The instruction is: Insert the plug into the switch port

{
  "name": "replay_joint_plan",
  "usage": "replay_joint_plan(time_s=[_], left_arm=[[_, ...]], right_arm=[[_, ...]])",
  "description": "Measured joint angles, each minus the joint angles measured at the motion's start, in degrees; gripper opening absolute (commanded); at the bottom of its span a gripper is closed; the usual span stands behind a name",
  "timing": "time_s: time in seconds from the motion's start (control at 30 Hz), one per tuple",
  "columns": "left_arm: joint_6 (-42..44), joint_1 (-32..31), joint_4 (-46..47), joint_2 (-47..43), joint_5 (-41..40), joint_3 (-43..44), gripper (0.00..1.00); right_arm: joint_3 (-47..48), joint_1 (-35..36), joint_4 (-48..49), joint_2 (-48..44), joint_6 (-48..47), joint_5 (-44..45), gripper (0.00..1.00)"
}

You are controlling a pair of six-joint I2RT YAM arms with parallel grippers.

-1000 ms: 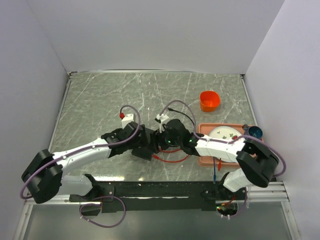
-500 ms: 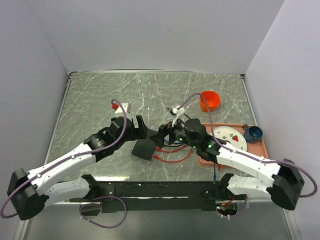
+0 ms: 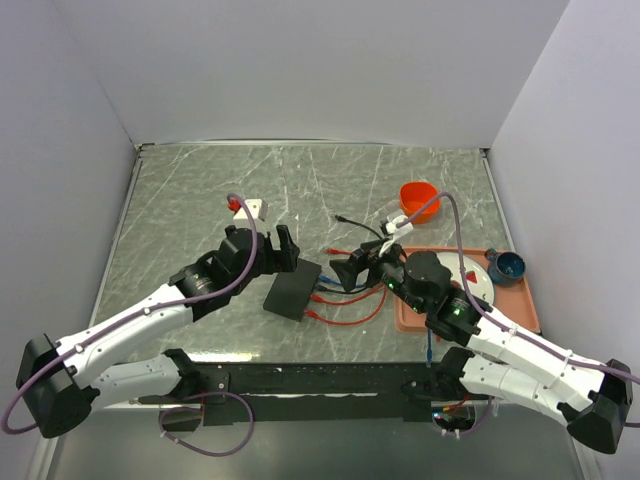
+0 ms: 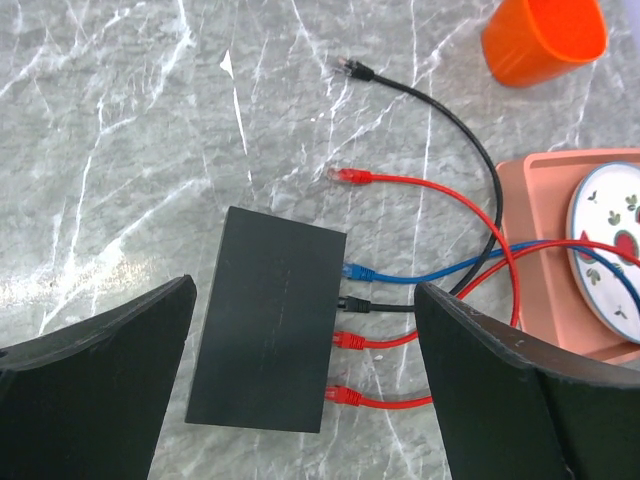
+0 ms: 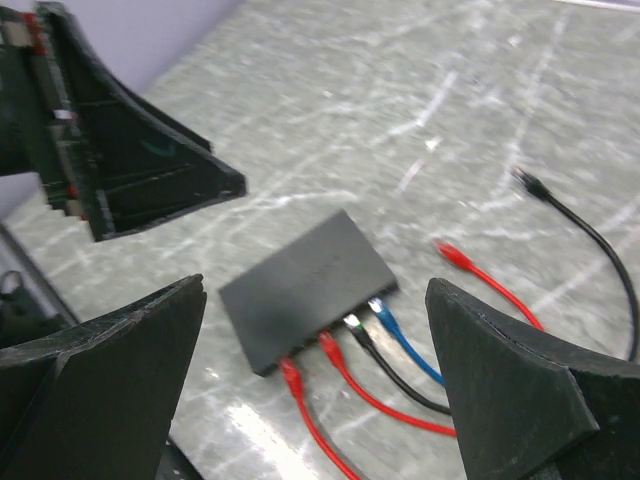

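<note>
Switch: a thin, matte-black switch box [image 4: 268, 320] is laid flat, slightly skewed.
Ports: the port edge [image 4: 338, 322] is filled by a blue plug [image 4: 357, 271], a black plug [image 4: 352, 304] and two red plugs [image 4: 348, 339], seated side by side.
Loose: a free red plug [image 4: 345, 175] is left near the box's corner, and a free black plug [image 4: 350, 67] is left well beyond it.

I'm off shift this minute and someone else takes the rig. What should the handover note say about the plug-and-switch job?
Left gripper: open, empty, hovering over the switch.
Right gripper: open, empty, on the switch's cable side.
The switch lies flat on the table.
Done: four plugs sit in its ports: blue plug, black plug and two red plugs.
A loose red plug and a loose black plug lie on the table beyond it.
Left: check the seating. Whether a port is free for the loose ones cannot be told.
</note>
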Motion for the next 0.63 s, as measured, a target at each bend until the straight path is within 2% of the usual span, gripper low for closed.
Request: replay_joint_plan(time_s=[0.43,0.63], left_arm=[[0.74,0.0,1.4,0.26,0.28,-0.15,0.97],[1.53,0.0,2.54,-2.75,-0.17,-1.33,0.97]], right_arm=[[-1.84,0.0,-3.06,-2.12,-0.94,5.25,0.99],[-2.86,0.0,-2.51,-4.33,-2.4,8.5,0.99]])
